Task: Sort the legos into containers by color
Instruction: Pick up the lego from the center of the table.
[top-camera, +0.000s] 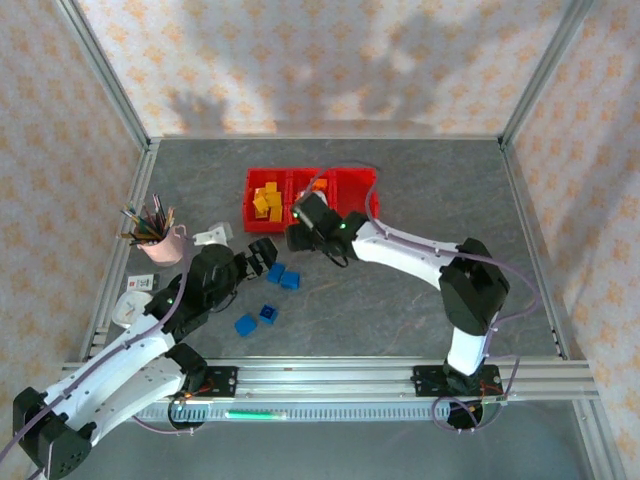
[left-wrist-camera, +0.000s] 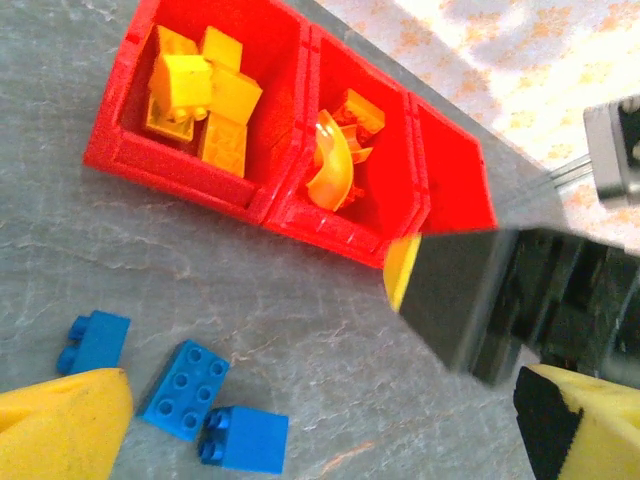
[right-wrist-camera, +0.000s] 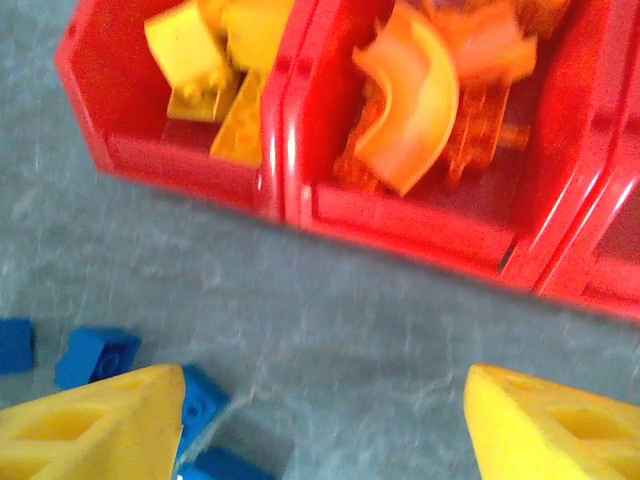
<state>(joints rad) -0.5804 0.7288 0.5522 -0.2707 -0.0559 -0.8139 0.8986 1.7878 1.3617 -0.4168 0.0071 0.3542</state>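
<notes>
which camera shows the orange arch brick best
Left wrist: the orange arch sits sharp and whole in the middle bin. Right wrist shows it larger but blurred. In top external the right arm partly covers that bin.

My grey table (top-camera: 420, 200) carries the red containers (top-camera: 357, 188) far centre, blue legos (top-camera: 290, 280) nearer, a pink pencil cup (top-camera: 165, 243) at left
</notes>
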